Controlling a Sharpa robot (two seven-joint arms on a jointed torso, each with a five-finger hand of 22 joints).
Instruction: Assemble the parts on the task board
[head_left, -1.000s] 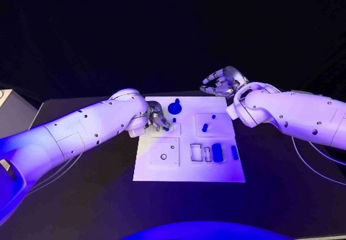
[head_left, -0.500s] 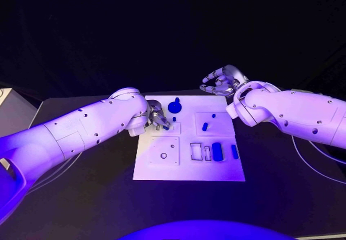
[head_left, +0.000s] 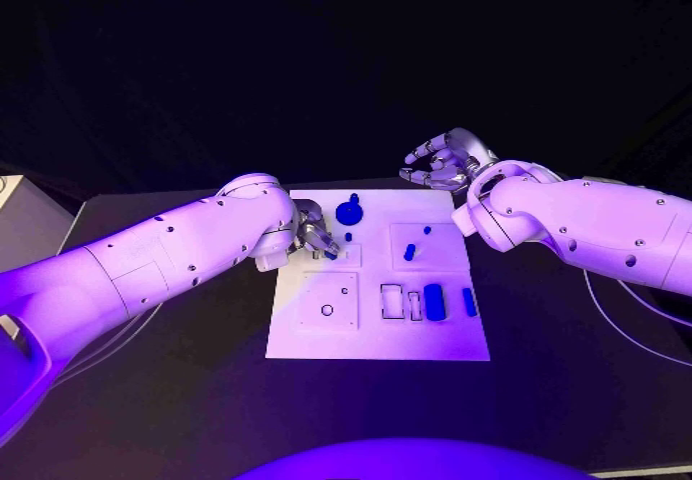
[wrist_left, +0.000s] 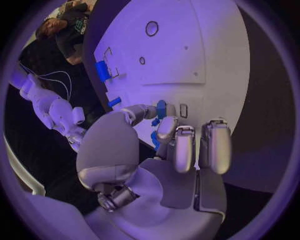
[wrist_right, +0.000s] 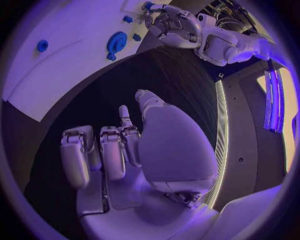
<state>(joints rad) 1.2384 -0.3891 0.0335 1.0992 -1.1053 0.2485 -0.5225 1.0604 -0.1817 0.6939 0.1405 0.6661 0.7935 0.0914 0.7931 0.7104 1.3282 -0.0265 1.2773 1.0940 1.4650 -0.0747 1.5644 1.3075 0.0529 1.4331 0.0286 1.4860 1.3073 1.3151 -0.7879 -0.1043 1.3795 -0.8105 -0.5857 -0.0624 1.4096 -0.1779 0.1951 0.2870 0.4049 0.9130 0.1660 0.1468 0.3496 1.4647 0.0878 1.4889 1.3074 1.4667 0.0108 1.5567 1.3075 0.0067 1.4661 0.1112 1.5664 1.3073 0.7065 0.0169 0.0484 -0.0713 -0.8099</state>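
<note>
Pinching a small blue part (wrist_left: 161, 108) at the task board's (head_left: 378, 340) ten o'clock, the left hand (head_left: 315, 238) has barely shifted — insertion pending; right hand (head_left: 444, 163) stays empty, loosely curled.

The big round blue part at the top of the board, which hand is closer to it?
Left. The left hand is over the board, right beside the round part. The right hand hangs beyond the board's far edge, farther off.

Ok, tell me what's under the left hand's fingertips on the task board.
The left hand pinches a small blue part over the task board, beside a small rectangular slot. Its fingers cover whatever lies directly beneath.
</note>
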